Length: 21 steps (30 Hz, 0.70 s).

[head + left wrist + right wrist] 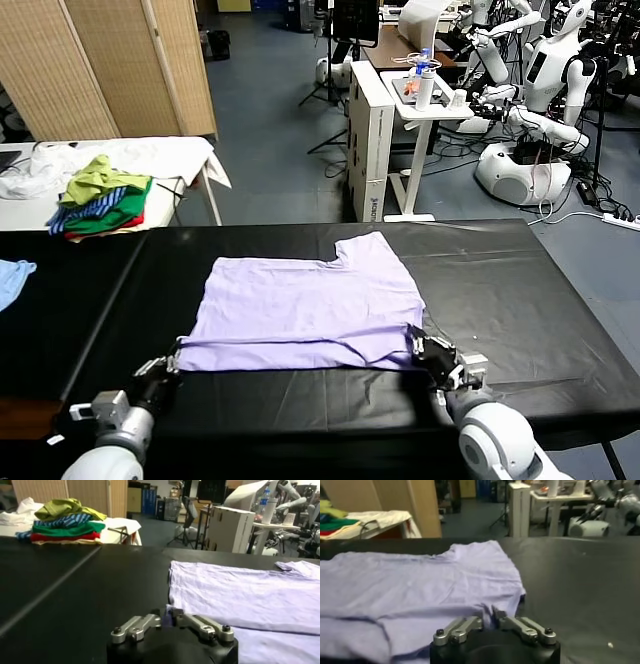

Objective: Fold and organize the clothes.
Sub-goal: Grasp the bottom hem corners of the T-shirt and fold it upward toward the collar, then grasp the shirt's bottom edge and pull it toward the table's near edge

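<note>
Lavender T-shirt, thin, softly wrinkled, lies flat ahead of both grippers: left gripper and right gripper each pinch its near hem.

- Head view: taken from above, facing fwd and down over the black table; lab floor seen beyond.
- Left wrist view: taken low, close behind the left gripper, nearly level w/ the table top.
- Right wrist view: same low, close setup behind the right gripper.
- Shared by all three: the lavender T-shirt; garment heap also caught.
</note>
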### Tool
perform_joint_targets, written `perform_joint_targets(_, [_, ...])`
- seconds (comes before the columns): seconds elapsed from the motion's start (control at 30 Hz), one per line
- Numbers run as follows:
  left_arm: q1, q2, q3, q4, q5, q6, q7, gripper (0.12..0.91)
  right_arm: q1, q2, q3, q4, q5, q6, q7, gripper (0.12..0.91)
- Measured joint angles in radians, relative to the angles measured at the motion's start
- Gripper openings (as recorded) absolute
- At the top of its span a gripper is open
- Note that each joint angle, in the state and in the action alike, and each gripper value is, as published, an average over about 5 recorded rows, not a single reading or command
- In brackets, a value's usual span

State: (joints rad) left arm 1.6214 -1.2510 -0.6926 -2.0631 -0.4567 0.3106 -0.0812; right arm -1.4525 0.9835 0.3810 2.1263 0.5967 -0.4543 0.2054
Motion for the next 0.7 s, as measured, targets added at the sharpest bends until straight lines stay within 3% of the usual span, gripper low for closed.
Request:
perform_joint_targets(0.07, [0.02, -0.007, -0.005, -0.016, 0.004, 0.004, 0.005, 0.662, -0.04, -0.01, 0.023, 0.022, -0.007, 0.008, -0.015, 0.852])
perform_joint_targets(0.13, [0.041, -0.013, -0.007, -0.027, 0.009, 0.004, 0.01, 0.786, -0.078, -0.017, 0.044, 0.033, -0.013, 0.017, -0.027, 0.893])
perform_joint_targets(0.23, [0.067, -0.021, -0.008, -0.033, 0.014, 0.002, 0.014, 0.886, -0.122, -0.021, 0.063, 0.04, -0.018, 0.025, -0.035, 0.905])
perform_joint_targets(0.37, [0.079, -0.027, -0.009, -0.031, 0.013, 0.0, 0.017, 0.905, -0.148, -0.021, 0.067, 0.043, -0.021, 0.026, -0.036, 0.876])
perform_joint_targets(0.57, [0.076, -0.026, -0.009, -0.022, 0.009, -0.001, 0.019, 0.893, -0.157, -0.019, 0.056, 0.036, -0.03, 0.028, -0.037, 0.744])
perform_joint_targets(0.63, [0.074, -0.027, -0.009, -0.017, 0.008, -0.002, 0.021, 0.842, -0.158, -0.018, 0.051, 0.033, -0.034, 0.03, -0.039, 0.656])
perform_joint_targets(0.7, [0.074, -0.027, -0.008, -0.016, 0.006, -0.002, 0.023, 0.743, -0.158, -0.018, 0.047, 0.032, -0.036, 0.032, -0.04, 0.556])
